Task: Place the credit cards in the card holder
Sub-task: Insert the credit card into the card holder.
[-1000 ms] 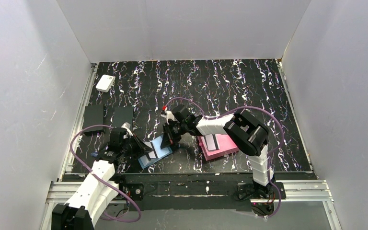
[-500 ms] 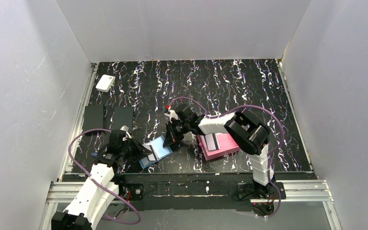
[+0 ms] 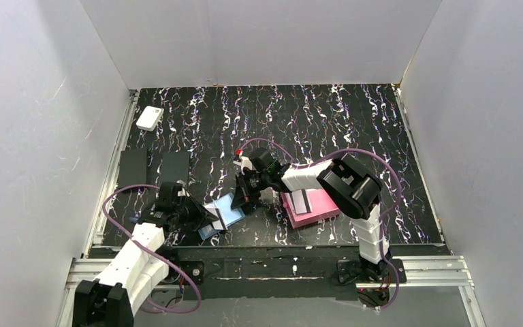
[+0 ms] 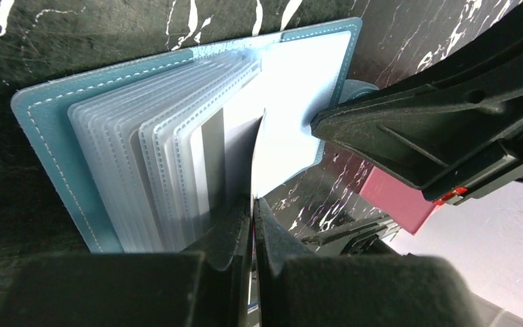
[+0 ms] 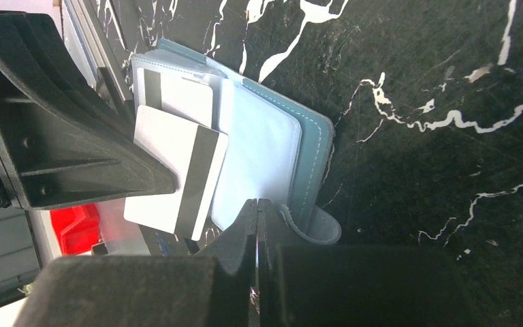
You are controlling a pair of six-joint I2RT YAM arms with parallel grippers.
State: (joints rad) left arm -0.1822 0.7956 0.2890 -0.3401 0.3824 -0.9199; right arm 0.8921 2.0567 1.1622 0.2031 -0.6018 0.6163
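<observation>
Left gripper (image 4: 252, 225) pinching credit card (image 5: 170, 167), sleeve mouth just ahead; right gripper (image 5: 257, 225) clamped on card holder (image 4: 44, 139) cover. Keep card aligned, ease in slowly.

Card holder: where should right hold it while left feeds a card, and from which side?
Pinch the bare cover edge beside the snap tab, coming from the side away from the sleeves. The card holder lies open, sleeves fanned toward the left gripper holding the credit card; the tab edge is thin, flat and clear. The right gripper is shut there.
</observation>
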